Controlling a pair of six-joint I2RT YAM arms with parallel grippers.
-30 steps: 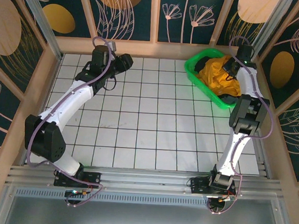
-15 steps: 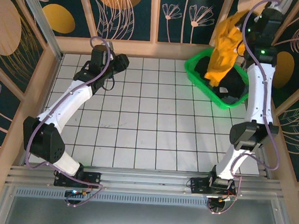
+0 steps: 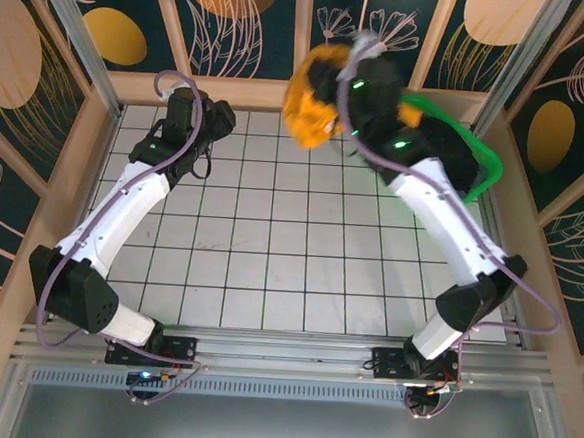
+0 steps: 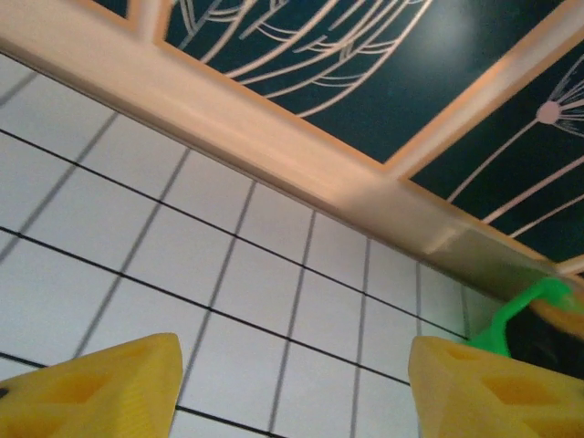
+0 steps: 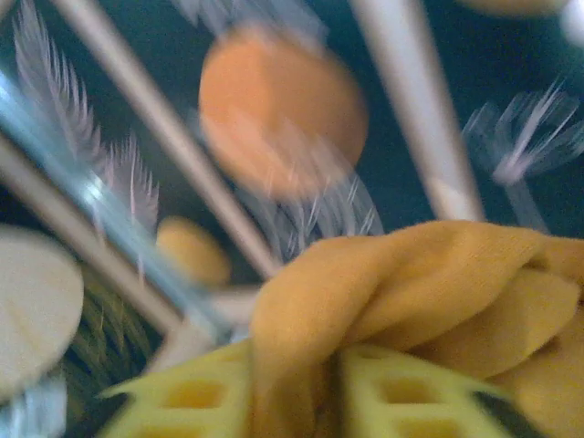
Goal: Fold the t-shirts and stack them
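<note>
Carry-out step: right gripper point(image 5: 297, 388) grasps the bunched shirt point(image 3: 310, 105) aloft above the table's point(image 3: 269, 268) far middle, left gripper point(image 4: 292, 370) spread and empty at far left; next probably needs it lowered and spread flat for folding.

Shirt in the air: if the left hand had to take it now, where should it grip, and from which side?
Probably the loose bulge of the shirt left of the right hand, coming from the left. It is wadded, with no hem or sleeve showing, and the right hand pinches its other side.
</note>
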